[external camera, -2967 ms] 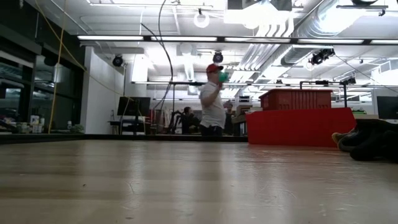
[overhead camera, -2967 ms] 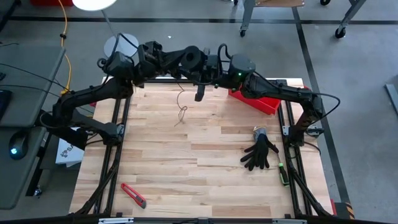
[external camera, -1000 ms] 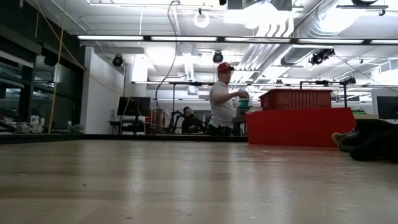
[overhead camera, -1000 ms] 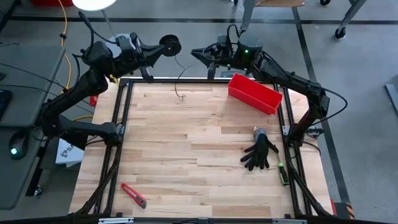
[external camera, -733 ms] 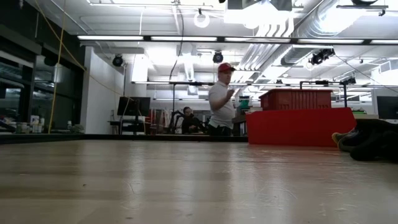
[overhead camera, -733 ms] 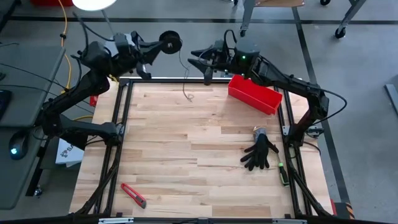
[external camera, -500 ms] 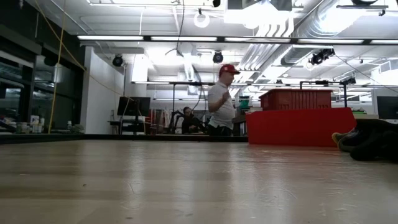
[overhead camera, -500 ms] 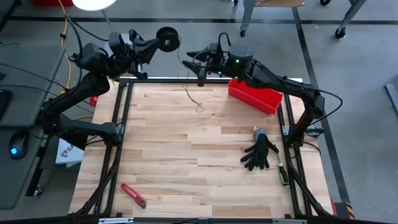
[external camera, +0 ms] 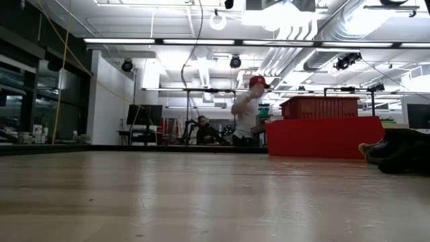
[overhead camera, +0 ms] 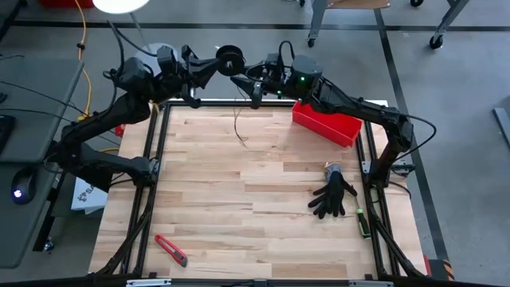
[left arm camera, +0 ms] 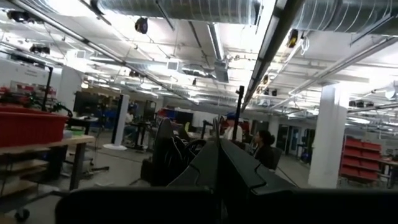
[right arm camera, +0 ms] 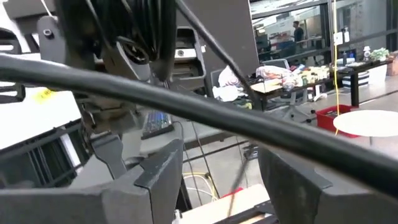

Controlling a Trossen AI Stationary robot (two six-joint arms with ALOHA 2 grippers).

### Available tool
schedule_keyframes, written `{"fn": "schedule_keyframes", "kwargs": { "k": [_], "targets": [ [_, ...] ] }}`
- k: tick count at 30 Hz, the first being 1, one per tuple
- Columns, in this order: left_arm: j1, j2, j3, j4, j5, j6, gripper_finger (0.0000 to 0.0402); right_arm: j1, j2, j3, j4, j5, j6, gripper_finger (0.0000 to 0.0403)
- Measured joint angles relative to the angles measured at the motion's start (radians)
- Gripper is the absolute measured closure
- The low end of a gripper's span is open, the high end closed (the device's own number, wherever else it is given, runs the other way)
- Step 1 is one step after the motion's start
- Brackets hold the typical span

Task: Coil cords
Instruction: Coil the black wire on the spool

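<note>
My left gripper [overhead camera: 209, 68] is shut on a small round black spool [overhead camera: 229, 57], held high beyond the table's far edge. The thin dark cord [overhead camera: 239, 123] hangs from up there, and its lower end [overhead camera: 243, 143] curls at the far part of the wooden table [overhead camera: 239, 215]. In the low view the cord [external camera: 195, 47] shows as a thin curved line coming down from above. My right gripper [overhead camera: 249, 86] is open just right of the spool. Whether the cord touches its fingers I cannot tell. My left gripper pinches the spool between its two fingers at the side of the spool nearest the arm [overhead camera: 219, 62]. The fingers come level from the table's left. The spool is lifted clear, beyond the far edge, its round face up. In the left wrist view the spool [left arm camera: 219, 168] cannot be made out.
A red bin [overhead camera: 325, 123] stands at the far right. A black glove [overhead camera: 333, 195] lies by the right edge, with a green tool [overhead camera: 362, 223] near it. A red utility knife [overhead camera: 170, 249] lies near left. A person [external camera: 248, 111] stands beyond the table.
My left gripper has carried the spool toward the table's right, closer to my right gripper. My right gripper has moved toward the table's left, toward the spool. The cord's hanging lower end has swung right and nearer over the table's far part.
</note>
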Motion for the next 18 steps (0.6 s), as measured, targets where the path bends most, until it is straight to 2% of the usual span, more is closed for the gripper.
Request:
{"fn": "schedule_keyframes", "kwargs": {
  "k": [3,10,18],
  "targets": [
    [0.000,0.009,0.000,0.002,0.000,0.000,0.0401,0.000,0.000,0.000,-0.015,0.007,-0.025,0.0227],
    [0.005,-0.005,0.000,0.000,-0.020,0.032,0.0400,0.000,-0.004,0.000,-0.015,0.027,-0.050,0.0313],
    [0.004,-0.005,0.000,-0.010,-0.022,0.028,0.0400,-0.003,-0.010,0.000,-0.015,0.066,-0.071,0.0324]
  ]
}}
